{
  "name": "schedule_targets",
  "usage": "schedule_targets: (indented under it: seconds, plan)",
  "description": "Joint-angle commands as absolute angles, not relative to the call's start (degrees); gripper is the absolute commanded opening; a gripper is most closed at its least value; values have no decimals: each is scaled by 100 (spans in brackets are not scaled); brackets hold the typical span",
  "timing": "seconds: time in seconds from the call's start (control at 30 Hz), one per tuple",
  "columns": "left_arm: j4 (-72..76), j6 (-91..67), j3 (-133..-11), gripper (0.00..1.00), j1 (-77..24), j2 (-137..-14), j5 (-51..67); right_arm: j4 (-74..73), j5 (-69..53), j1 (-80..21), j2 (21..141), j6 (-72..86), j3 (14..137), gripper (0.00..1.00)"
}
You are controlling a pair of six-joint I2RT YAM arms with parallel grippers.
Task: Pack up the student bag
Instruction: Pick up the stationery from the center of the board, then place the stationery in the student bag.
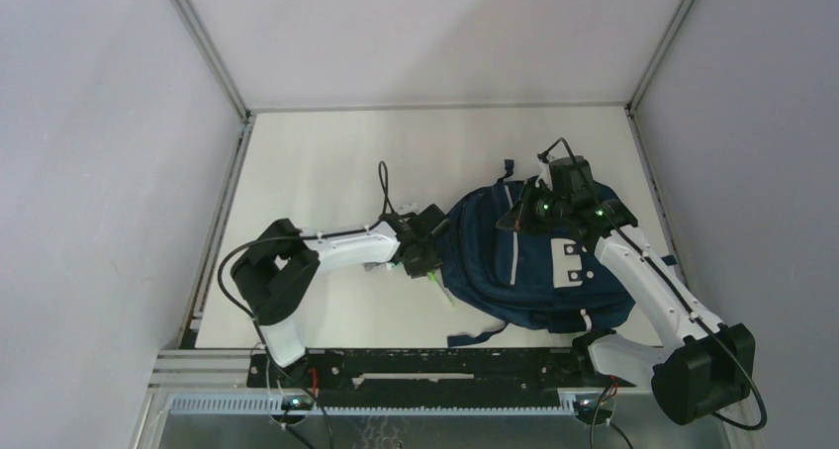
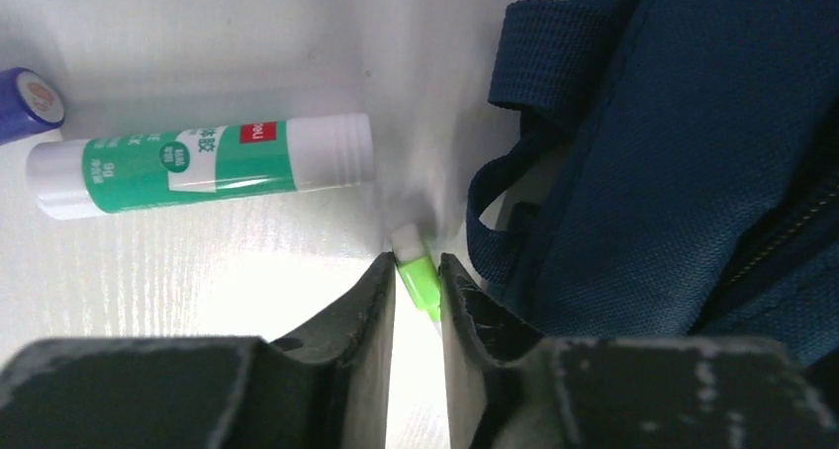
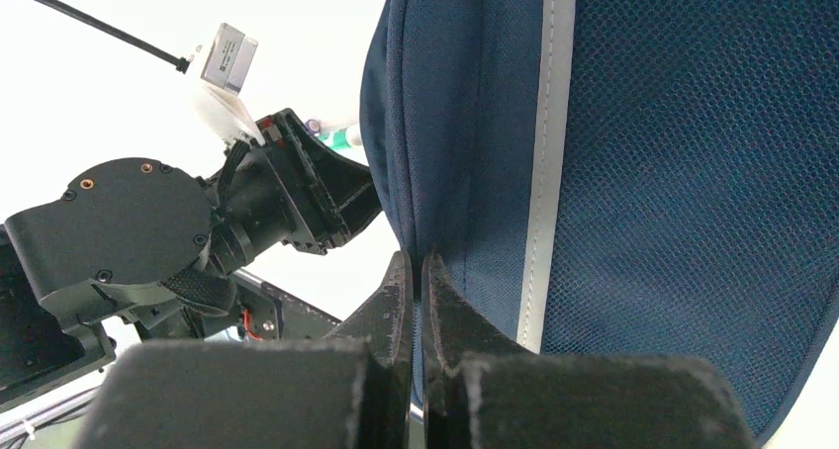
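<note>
Student bag (image 1: 534, 271) lies flat on the white table (image 1: 326, 172), long axis roughly far-left to near-right, handle loop toward the far grey wall (image 1: 435, 34). Right gripper (image 3: 417, 261) sits on top of it, pinched onto its navy edge. Left gripper (image 2: 417, 263), just left of the bag, straddles a green pen (image 2: 419, 283); can't tell if it's actually gripping.

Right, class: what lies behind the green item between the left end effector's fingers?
A green-and-white glue stick lying on its side; a purple item, cut off by the frame. The student bag covers the table alongside.
</note>
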State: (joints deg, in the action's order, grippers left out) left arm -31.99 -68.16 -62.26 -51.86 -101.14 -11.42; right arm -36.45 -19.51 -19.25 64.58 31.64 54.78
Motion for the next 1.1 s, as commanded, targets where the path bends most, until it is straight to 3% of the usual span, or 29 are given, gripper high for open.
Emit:
schedule_targets:
  seconds: [0.0, 0.2, 0.4, 0.6, 1.07]
  plan:
    - [-3432, -6905, -6513, 22, -5225, -10138, -1288, -3375, -2092, -1995, 6398, 3258, 5546, 0]
    - [-3502, -6616, -6468, 7, -5229, -9811, -1443, -3366, -2098, -1972, 6348, 3247, 5546, 0]
    - [-3429, -5873, -6539, 2, -5221, -8724, -1821, -3384, -2163, -1859, 6220, 3224, 5546, 0]
    - [-1957, -5004, -6559, 0, -5118, -7878, -933, -3354, -2279, -1819, 6149, 3224, 5545, 0]
    - [-552, -5250, -7742, 0, -4858, -9808, 1456, -3371, -2309, -1897, 5994, 3304, 5546, 0]
